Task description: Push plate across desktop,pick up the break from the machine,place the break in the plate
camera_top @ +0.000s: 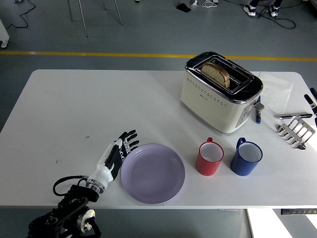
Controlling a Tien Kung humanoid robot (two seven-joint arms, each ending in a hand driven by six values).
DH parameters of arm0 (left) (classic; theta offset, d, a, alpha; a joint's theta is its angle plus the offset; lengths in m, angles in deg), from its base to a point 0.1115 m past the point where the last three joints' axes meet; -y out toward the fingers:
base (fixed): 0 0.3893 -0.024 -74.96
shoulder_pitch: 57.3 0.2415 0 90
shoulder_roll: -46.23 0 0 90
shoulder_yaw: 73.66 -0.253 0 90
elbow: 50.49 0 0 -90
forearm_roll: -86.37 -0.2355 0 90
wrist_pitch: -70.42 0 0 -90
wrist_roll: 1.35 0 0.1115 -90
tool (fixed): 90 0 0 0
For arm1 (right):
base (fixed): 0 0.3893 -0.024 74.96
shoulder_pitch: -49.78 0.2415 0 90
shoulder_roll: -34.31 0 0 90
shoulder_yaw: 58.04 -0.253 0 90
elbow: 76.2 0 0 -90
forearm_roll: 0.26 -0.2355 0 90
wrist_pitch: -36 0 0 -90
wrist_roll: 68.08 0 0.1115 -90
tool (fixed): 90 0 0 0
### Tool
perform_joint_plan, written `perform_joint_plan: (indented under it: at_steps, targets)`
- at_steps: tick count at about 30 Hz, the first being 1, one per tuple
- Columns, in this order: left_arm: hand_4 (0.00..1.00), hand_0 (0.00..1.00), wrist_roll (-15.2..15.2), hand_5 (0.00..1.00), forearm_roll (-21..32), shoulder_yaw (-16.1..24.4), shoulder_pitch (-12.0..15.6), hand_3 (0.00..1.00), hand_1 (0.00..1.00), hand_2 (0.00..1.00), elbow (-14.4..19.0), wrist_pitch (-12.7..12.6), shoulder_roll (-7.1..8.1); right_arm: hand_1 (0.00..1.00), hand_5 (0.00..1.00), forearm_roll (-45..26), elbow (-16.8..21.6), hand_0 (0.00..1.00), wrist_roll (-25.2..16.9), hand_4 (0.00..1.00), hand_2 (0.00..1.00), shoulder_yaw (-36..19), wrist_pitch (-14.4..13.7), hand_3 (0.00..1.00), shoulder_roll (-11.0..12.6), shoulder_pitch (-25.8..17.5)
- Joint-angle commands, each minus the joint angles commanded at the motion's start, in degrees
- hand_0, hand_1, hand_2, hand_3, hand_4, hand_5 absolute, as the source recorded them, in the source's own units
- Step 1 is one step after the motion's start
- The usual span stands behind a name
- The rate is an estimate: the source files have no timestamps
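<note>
A lilac plate (153, 173) lies on the white table (74, 109) near its front edge. My left hand (120, 150) rests flat against the plate's left rim, fingers straight and holding nothing. A slice of bread (216, 73) stands in a slot of the cream and chrome toaster (220, 92) at the back right. Only the dark fingertips of my right hand (310, 99) show at the right edge, too little to tell how they stand.
A red mug (210, 158) and a blue mug (246, 157) stand right of the plate, in front of the toaster. A metal toast rack (296, 131) sits at the right edge. A blue pen (258, 113) lies beside the toaster.
</note>
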Motion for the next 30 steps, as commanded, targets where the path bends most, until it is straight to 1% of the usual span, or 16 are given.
perform_joint_plan:
  at_steps: [15,19,22,24,27,30]
  targets:
    - [0.580,0.810,-0.21,0.998,0.28,-1.48,-1.14,0.888,0.849,0.918,-0.68,0.09,-0.23,0.690,0.521,0.02,0.05,0.765,-0.01,0.488,0.680,0.01,0.01,0.651,0.02,0.02]
    - [0.580,0.806,-0.03,0.998,-0.40,-0.39,-0.77,0.888,0.849,0.917,-0.40,-0.59,-0.36,0.689,0.517,0.06,0.09,0.765,-0.01,0.485,0.679,0.01,0.00,0.649,0.01,0.07]
    - [0.580,0.806,0.10,0.998,-2.06,3.29,0.30,0.888,0.849,0.917,0.13,-1.63,-0.95,0.689,0.517,0.18,0.29,0.765,-0.01,0.485,0.679,-0.01,-0.06,0.649,0.07,0.10]
    - [0.581,0.802,0.02,0.998,-2.89,5.00,0.77,0.884,0.845,0.913,0.41,-1.96,-1.20,0.691,0.517,0.26,0.41,0.766,0.00,0.485,0.680,-0.03,-0.09,0.651,0.11,0.11]
    - [0.581,0.802,-0.23,0.998,-5.22,9.80,2.03,0.884,0.845,0.913,1.41,-2.75,-1.65,0.691,0.517,0.82,0.86,0.766,0.04,0.485,0.680,-0.04,-0.34,0.651,0.31,0.16]
    - [0.583,0.790,-0.69,0.998,-7.81,15.73,3.46,0.875,0.841,0.906,2.92,-3.58,-1.82,0.692,0.518,2.92,1.71,0.768,0.13,0.486,0.680,0.18,-1.19,0.652,0.72,0.42]
